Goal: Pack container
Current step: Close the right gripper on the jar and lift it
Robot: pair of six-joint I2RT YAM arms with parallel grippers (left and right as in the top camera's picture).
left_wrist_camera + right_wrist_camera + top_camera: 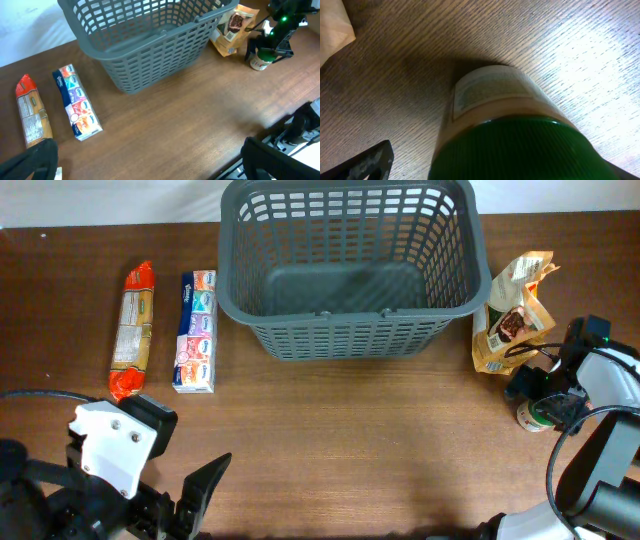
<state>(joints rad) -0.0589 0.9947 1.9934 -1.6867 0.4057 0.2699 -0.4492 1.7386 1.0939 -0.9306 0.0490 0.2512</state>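
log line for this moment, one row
basket empty | left fingers open, holding nothing | right fingers open at jar, not gripped

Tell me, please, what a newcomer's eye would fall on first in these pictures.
The large dark grey basket, empty, dominates the far middle of the table. Left of it an orange-red packet and a tissue pack lie side by side. Right of it stands a crumpled brown bag, and nearer the front the right gripper hangs open over a green-lidded jar.

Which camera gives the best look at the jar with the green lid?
The right wrist view: the jar fills it, lid and label close up. Overhead and left wrist show it small, partly behind the right arm.
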